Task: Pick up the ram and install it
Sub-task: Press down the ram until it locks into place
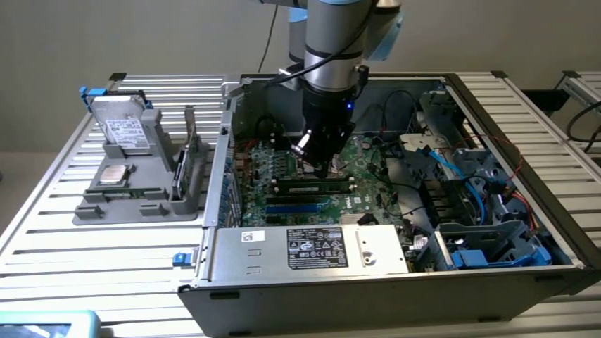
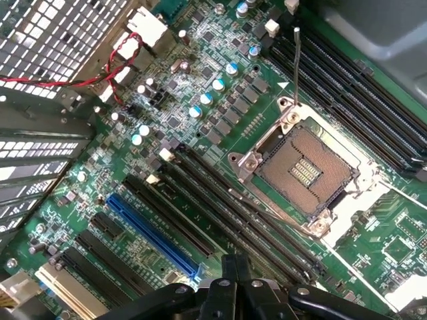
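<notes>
My gripper (image 1: 321, 171) reaches down into the open computer case, its tips just above the green motherboard (image 1: 281, 172). The fingers are shut with nothing seen between them. A slim green ram (image 1: 313, 189) lies along a black slot just in front of the tips, flanked by the slot's end latches. In the wrist view the shut gripper (image 2: 237, 267) hangs over a row of long black slots (image 2: 220, 200) beside the open processor socket (image 2: 307, 167). Whether the tips touch the ram I cannot tell.
A blue slot (image 1: 295, 208) and the silver power supply (image 1: 310, 250) lie nearer the case front. Drive cages and blue cables (image 1: 460, 176) crowd the exterior view's right. A grey fixture (image 1: 112, 204) outside the case holds a hard drive (image 1: 127, 130) and a slim board on edge (image 1: 188, 169).
</notes>
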Available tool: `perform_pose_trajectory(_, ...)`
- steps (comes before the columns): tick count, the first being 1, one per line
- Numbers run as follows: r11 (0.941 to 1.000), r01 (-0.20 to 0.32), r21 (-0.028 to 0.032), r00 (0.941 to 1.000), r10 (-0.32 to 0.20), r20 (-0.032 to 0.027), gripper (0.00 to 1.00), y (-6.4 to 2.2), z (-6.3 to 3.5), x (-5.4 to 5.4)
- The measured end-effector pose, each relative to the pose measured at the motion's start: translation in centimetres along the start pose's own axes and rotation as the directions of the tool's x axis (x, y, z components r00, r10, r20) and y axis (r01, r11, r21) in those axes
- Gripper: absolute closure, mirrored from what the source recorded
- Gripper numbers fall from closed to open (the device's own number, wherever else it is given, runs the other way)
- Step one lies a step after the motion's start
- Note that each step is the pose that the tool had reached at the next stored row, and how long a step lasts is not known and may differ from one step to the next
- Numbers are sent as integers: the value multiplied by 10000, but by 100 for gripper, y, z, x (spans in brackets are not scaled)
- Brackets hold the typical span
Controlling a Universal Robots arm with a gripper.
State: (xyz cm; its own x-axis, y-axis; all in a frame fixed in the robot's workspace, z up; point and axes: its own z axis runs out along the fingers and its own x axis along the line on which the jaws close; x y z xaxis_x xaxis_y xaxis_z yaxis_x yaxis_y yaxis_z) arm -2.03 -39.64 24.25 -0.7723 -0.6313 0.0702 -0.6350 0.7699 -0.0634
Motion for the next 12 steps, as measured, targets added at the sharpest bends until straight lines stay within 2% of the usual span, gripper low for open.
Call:
perform_pose_trajectory(7,9968,-803,8,9968,803,28,89,0,0,0)
perform_pose_trajectory(11,9921,-1251,21,9921,1251,61,89,0,0,0)
perform_pose_trajectory(12,9894,-1455,30,9893,1455,79,89,0,0,0)
